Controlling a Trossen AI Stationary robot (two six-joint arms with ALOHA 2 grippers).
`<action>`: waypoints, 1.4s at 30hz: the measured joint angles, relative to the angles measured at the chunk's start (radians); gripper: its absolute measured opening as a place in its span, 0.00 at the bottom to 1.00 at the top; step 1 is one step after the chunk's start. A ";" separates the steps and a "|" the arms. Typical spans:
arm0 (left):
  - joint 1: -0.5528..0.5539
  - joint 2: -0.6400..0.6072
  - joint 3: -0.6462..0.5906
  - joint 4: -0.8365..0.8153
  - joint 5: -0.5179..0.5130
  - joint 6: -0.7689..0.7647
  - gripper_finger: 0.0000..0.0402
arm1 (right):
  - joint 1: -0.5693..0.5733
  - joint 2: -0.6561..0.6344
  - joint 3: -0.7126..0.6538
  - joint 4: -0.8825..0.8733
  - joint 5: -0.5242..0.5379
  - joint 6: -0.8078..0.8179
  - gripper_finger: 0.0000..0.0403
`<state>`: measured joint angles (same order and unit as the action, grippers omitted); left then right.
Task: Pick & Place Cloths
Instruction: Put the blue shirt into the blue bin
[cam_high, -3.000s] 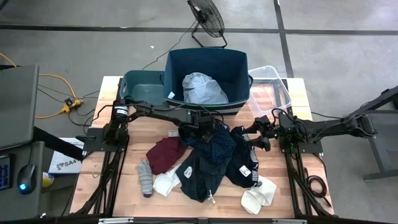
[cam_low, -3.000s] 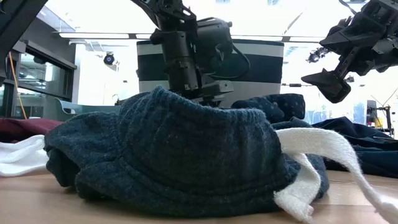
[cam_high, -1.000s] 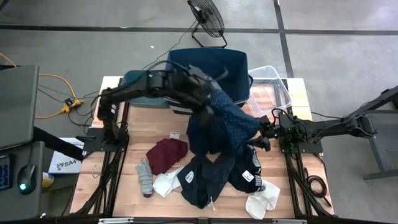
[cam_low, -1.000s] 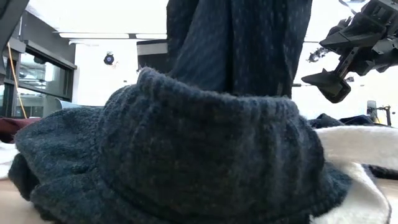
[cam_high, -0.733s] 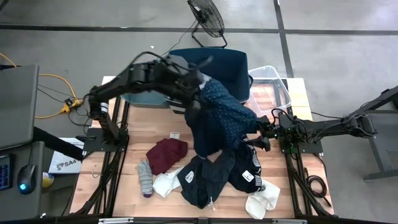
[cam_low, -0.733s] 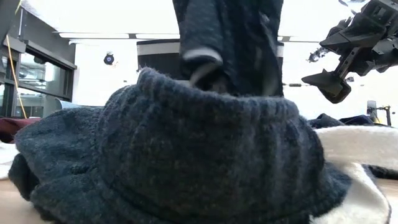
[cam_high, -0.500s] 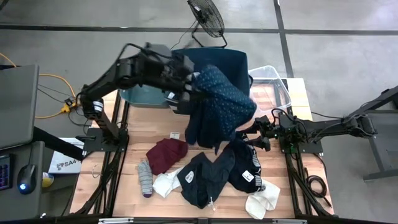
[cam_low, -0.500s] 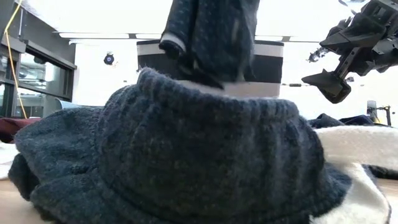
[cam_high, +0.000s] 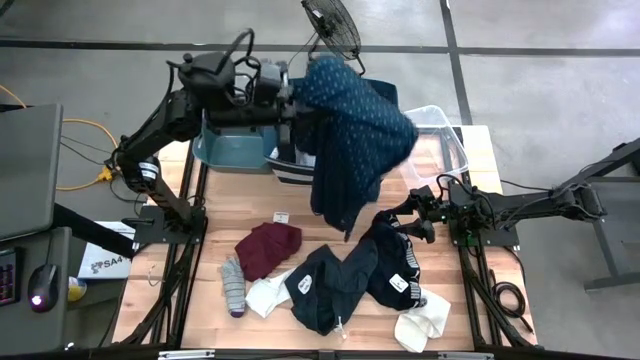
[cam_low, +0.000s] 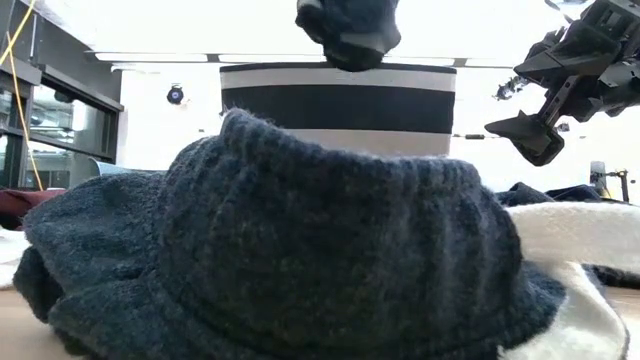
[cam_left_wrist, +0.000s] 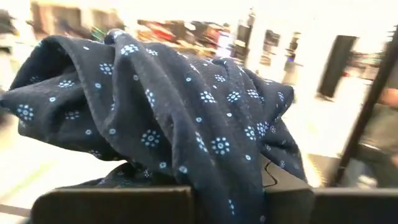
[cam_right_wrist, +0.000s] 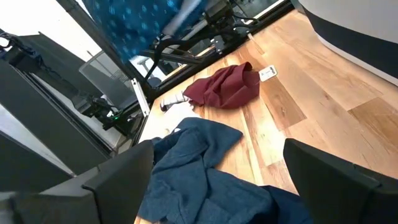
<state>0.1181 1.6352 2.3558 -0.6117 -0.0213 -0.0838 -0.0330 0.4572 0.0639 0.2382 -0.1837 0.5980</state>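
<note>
Two dark, near-black articulated arms. The left arm (cam_high: 165, 120), at the upper left of the high view, is built of slim matte-black links joined by bulkier cylindrical joint housings; one housing at the left edge of the table carries a pale ring. Thin black cables loop above its wrist block near the top centre of the frame. The right arm (cam_high: 520, 208), at the right of the high view, shows the same black links and blocky joints. The right gripper (cam_low: 530, 130), at the upper right of the low view, has angular black fingers (cam_right_wrist: 118, 180) with flat, wedge-shaped faces.
</note>
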 joint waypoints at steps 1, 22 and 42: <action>0.000 0.000 0.000 0.016 -0.034 0.024 0.08 | 0.000 0.000 0.000 0.000 0.000 0.000 0.88; 0.097 0.033 -0.001 0.225 -0.497 0.375 0.08 | 0.000 0.000 0.000 0.000 0.001 0.000 0.88; 0.448 0.120 0.000 0.227 0.008 0.254 0.08 | 0.000 0.000 0.000 0.000 0.000 0.000 0.88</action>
<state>0.5658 1.7554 2.3558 -0.3848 -0.0133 0.1703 -0.0329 0.4570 0.0643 0.2379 -0.1833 0.5978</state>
